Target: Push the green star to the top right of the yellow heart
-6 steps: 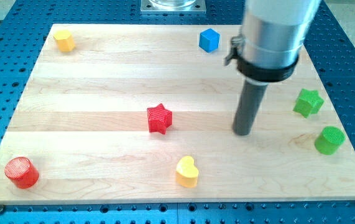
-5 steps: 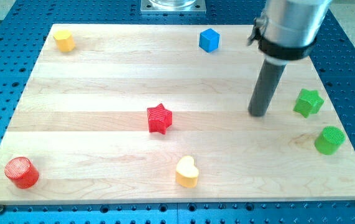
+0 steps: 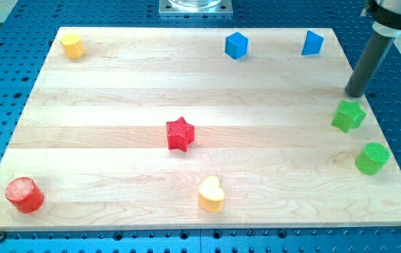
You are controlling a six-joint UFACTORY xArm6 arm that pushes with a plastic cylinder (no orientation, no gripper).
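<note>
The green star (image 3: 347,115) lies near the board's right edge, about halfway up. The yellow heart (image 3: 211,194) lies low on the board, a little right of centre, far to the lower left of the star. My tip (image 3: 355,93) stands just above the star, slightly to its right, with a small gap between them. The dark rod rises from the tip toward the view's top right corner.
A green cylinder (image 3: 372,158) stands just below the star. A red star (image 3: 180,133) lies mid-board. A blue cube (image 3: 236,45) and a second blue block (image 3: 312,43) sit at the top. A yellow block (image 3: 72,46) is top left, a red cylinder (image 3: 24,195) bottom left.
My tip has moved up and to the right, from left of the green star to just above it. The second blue block has come into sight. No block has moved.
</note>
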